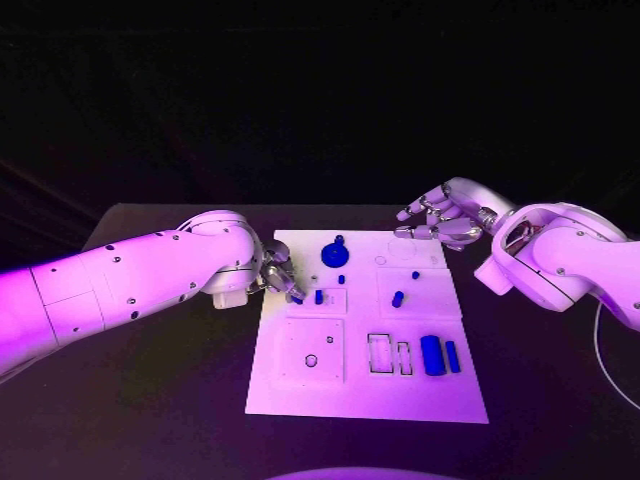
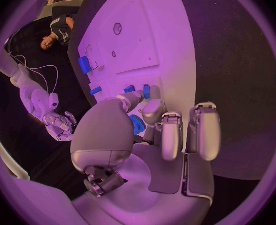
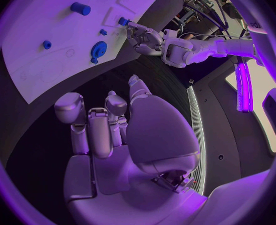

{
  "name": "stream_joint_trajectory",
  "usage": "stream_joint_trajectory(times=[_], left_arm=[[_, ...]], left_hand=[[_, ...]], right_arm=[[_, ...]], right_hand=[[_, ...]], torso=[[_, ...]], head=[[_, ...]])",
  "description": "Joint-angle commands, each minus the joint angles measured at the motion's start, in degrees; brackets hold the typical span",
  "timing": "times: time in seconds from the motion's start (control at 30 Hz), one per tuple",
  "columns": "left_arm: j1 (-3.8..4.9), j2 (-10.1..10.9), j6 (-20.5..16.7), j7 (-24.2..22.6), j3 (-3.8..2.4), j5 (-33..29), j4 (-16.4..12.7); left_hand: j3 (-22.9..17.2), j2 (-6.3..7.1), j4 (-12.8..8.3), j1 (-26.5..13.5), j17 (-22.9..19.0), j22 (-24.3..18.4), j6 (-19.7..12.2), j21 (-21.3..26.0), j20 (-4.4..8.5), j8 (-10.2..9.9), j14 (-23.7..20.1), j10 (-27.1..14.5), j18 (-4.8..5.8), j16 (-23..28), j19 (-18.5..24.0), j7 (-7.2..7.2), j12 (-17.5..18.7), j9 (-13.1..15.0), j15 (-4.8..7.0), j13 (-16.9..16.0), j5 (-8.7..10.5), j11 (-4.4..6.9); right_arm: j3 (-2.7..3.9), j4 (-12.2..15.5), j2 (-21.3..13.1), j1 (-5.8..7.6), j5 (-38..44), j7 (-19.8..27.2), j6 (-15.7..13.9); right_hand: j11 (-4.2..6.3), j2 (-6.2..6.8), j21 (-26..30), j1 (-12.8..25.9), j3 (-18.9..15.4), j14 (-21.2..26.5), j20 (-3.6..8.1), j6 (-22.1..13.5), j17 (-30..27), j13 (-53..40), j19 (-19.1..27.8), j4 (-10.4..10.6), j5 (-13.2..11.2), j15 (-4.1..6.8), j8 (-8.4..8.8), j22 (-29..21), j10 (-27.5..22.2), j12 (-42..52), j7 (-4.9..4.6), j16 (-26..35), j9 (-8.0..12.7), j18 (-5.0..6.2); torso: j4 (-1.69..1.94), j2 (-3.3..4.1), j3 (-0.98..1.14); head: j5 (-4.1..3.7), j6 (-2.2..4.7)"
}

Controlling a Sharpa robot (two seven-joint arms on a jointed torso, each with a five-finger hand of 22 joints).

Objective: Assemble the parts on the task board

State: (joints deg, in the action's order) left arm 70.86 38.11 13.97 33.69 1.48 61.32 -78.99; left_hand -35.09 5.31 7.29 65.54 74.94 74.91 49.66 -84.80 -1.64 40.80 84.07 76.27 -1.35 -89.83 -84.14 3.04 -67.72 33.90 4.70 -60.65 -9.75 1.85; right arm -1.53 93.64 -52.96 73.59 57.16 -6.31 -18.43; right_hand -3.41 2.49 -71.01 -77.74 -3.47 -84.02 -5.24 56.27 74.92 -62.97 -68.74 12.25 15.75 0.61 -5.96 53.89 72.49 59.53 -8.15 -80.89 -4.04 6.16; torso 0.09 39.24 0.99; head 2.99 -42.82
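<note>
Your left hand [image 1: 274, 272] is working at the task board's [image 1: 349, 395] left edge, its fingers [image 1: 294, 291] pinching a small blue part [image 1: 317, 296]. Your right hand [image 1: 443, 222] is hovering off the far right corner, fingers curled, holding nothing. Several parts are lying loose; most assembly looks undone.

White task board [image 1: 294, 390] on a black table [image 1: 147, 400] carries blue parts [image 1: 433, 355], while silver left hand [image 1: 280, 277] and right hand [image 1: 443, 222] end white arms.

No legible txt or nos. anywhere (wrist views maybe too blurred).
</note>
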Motion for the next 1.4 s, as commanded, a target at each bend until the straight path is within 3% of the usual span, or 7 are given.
stream_joint_trajectory(times=[0.03, 0.4, 0.6, 1.2, 1.4], left_arm=[[-0.28, -0.16, 0.99, 0.54, 0.19, 0.40, 0.09], [-0.28, -1.27, 1.63, 2.05, 0.20, -0.55, 1.00], [-0.29, -1.81, 2.34, 2.76, 0.31, -0.79, 1.46], [-0.30, -2.28, 1.45, 3.25, 0.38, 0.51, 2.27], [-0.30, -2.29, 1.57, 3.32, 0.37, 0.64, 2.38]], left_hand=[[-8.17, -0.03, -8.08, -0.52, 15.06, 10.61, 1.04, -0.27, 0.43, 0.26, 5.93, 0.39, -0.11, -0.17, -3.41, -0.68, -0.29, 0.03, 0.39, -0.10, -0.29, -0.02], [-8.24, -0.39, -7.63, -1.57, 15.06, 10.59, 1.32, -0.21, 0.47, 0.31, 5.93, 0.51, -0.13, -0.17, -3.39, -0.72, -0.22, 0.05, 0.41, -0.05, -0.78, -0.01], [-6.63, -0.37, -6.39, -4.07, 15.06, 10.85, 2.37, -0.42, 0.56, 0.62, 5.93, 1.06, -0.06, -0.17, -3.50, -1.18, -0.61, 0.16, 0.54, -0.49, -0.60, 0.26], [2.07, 0.99, -3.80, -8.53, 15.06, 10.92, 4.37, -0.26, 1.09, -0.41, 5.93, 1.49, -0.07, -0.17, -3.48, -1.99, -0.66, -0.65, 1.14, -0.78, -0.38, 0.90], [8.86, 1.27, -1.52, -10.14, 15.06, 11.27, 5.77, -0.55, 1.11, -1.28, 5.93, 2.14, 0.03, -0.17, -3.67, -2.13, -1.12, -1.27, 1.17, -1.59, -0.33, 1.00]], right_arm=[[0.00, 0.04, 0.04, -0.04, 0.18, 0.42, 0.66], [0.00, 0.07, 0.10, -0.04, 0.18, 0.41, 0.69], [0.00, 0.05, 0.11, -0.04, 0.18, 0.43, 0.73], [-0.02, -0.01, 0.23, -0.05, 0.11, 0.53, 1.23], [-0.02, 0.01, 0.23, -0.05, 0.10, 0.57, 1.30]], right_hand=[[0.17, -0.71, 0.33, -0.04, -0.18, -2.64, -0.11, -0.25, 0.04, -0.05, 0.36, 0.06, 0.39, 0.34, -0.29, -0.08, 0.00, 0.07, -0.05, 0.27, -0.03, 1.14], [0.17, -0.71, 0.33, -0.04, -0.18, -2.64, -0.11, -0.25, 0.04, -0.05, 0.36, 0.06, 0.39, 0.34, -0.29, -0.08, 0.00, 0.07, -0.05, 0.27, -0.03, 1.14], [0.17, -0.71, 0.33, -0.04, -0.18, -2.64, -0.11, -0.25, 0.04, -0.05, 0.36, 0.06, 0.39, 0.34, -0.29, -0.08, 0.00, 0.07, -0.05, 0.27, -0.03, 1.14], [0.18, -0.75, 0.48, -0.23, -0.29, -2.63, -0.09, -0.22, -0.06, 0.14, 0.42, 0.08, 0.45, 0.36, -0.36, -0.27, -0.06, -0.06, -0.03, 0.37, -0.04, 1.17], [0.18, -0.75, 0.48, -0.23, -0.29, -2.63, -0.09, -0.22, -0.06, 0.14, 0.42, 0.08, 0.45, 0.36, -0.36, -0.27, -0.06, -0.06, -0.03, 0.37, -0.04, 1.17]], torso=[[0.01, 0.00, 0.00], [0.01, -0.02, 0.02], [-0.03, 0.01, 0.03], [0.04, -0.06, -0.01], [0.04, -0.04, -0.01]], head=[[-0.04, 0.03], [0.00, -0.08], [-0.01, -0.16], [-0.06, -0.31], [-0.08, -0.30]])
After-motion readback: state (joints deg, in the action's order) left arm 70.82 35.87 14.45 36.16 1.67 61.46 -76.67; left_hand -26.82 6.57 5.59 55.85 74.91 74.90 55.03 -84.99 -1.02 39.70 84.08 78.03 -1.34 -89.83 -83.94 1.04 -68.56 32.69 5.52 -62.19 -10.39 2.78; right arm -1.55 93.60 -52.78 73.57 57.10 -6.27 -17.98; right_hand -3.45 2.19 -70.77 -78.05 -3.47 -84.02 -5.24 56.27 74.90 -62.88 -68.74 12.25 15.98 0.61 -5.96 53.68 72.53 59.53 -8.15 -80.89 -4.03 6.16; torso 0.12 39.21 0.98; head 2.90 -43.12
